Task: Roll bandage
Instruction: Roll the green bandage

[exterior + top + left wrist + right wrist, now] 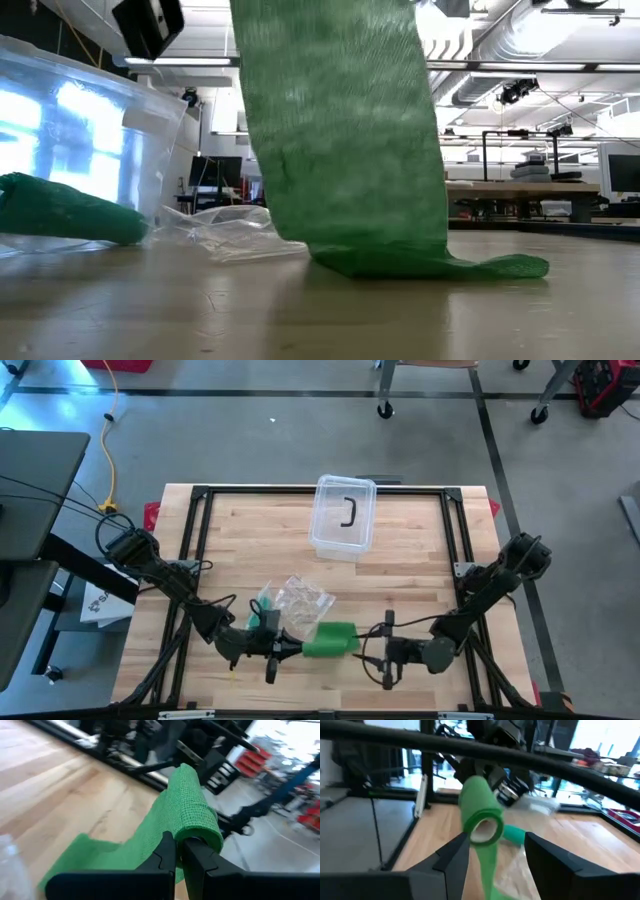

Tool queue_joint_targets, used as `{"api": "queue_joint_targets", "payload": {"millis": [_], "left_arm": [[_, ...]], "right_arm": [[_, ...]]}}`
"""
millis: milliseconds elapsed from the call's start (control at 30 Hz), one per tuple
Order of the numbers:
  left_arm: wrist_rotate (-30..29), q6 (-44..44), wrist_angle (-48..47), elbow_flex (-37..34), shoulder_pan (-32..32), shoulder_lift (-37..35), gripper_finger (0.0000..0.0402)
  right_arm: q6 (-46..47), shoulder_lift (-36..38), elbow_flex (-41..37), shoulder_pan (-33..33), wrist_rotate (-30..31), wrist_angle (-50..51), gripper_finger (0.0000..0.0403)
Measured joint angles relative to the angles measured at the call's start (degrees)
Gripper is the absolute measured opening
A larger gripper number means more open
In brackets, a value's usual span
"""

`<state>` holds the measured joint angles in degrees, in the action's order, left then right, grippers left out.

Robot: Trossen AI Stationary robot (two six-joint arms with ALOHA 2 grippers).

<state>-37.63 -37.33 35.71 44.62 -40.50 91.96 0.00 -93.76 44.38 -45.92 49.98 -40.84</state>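
Left fingers (175, 855) clamped on the core end of the green roll (192, 805), held above the near edge of the surface (400, 575); right fingers (497, 851) partly open, just beside the roll's open end but not touching. Mid-roll by my read: a loose tail (430, 265) hangs down and trails onto the wood, so next the right needs to steady the roll while the tail winds on. Clear tub (343, 515) well apart; crumpled wrapper (300, 600) lies just beside the tail and could snag.

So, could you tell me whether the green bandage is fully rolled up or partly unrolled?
Partly unrolled. The left gripper holds the bandage roll raised, and a loose strip hangs down onto the table.
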Motion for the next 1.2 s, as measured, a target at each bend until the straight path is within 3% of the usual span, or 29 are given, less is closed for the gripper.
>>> {"api": "queue_joint_targets", "payload": {"millis": [100, 300, 667, 900, 1033, 1200], "left_arm": [[3.4, 1.6, 1.9, 0.0, 0.3, 0.0, 0.0005], [4.8, 2.0, 2.6, 0.0, 0.3, 0.0, 0.0005], [5.0, 3.5, 4.1, 0.0, 0.7, 0.0, 0.0005], [5.0, 5.0, 4.7, 0.0, 0.9, 0.0, 0.0005], [4.9, 5.7, 4.5, 0.0, 1.0, 0.0, 0.0005], [2.7, 5.9, 4.6, 0.0, 1.1, 0.0, 0.0026]], "right_arm": [[-1.1, 0.0, 2.9, 1.8, -2.9, 3.8, 0.0184], [-2.5, 0.0, 7.4, 2.8, -3.2, 13.1, 0.0184], [-0.4, 0.0, 8.5, 4.7, -11.1, 12.6, 0.0184], [1.4, 0.0, 8.5, 5.9, -11.3, 12.1, 0.0181], [1.1, 0.0, 8.5, 6.6, -12.8, 12.6, 0.0140], [0.0, 0.0, 8.5, 6.7, -12.1, 12.6, 0.0042]]}}
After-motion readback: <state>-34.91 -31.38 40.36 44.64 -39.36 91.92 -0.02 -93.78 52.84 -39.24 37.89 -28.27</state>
